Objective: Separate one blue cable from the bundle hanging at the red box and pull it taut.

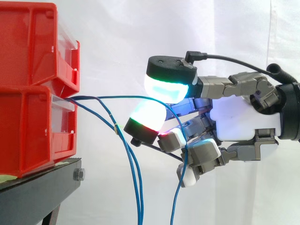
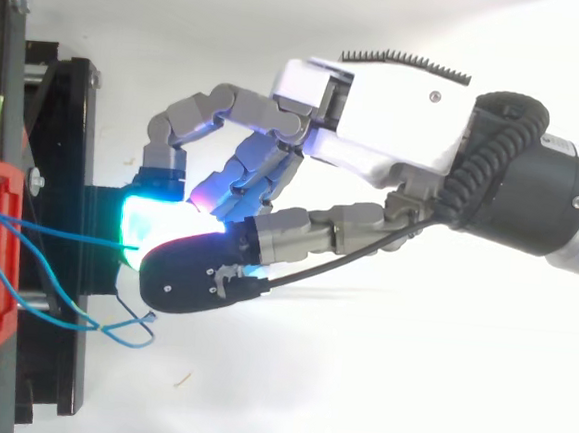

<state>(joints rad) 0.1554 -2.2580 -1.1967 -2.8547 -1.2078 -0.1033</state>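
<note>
1. The hand [image 1: 243, 117] comes in from the right with its fingers curled and two glowing pads [image 1: 166, 89] pressed close together.
2. One blue cable [image 1: 112, 96] is pinched between those pads. It arcs across from the lower red bin [image 1: 28, 131], then drops past the lower fingers.
3. The other cables [image 1: 137, 187] hang left of the hand, clear of it, near the black stand [image 1: 37, 192].

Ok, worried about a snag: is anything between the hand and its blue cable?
Nothing visible does. One blue cable runs between the hand's pads; the other cables hang below, nearer the red box.
</note>
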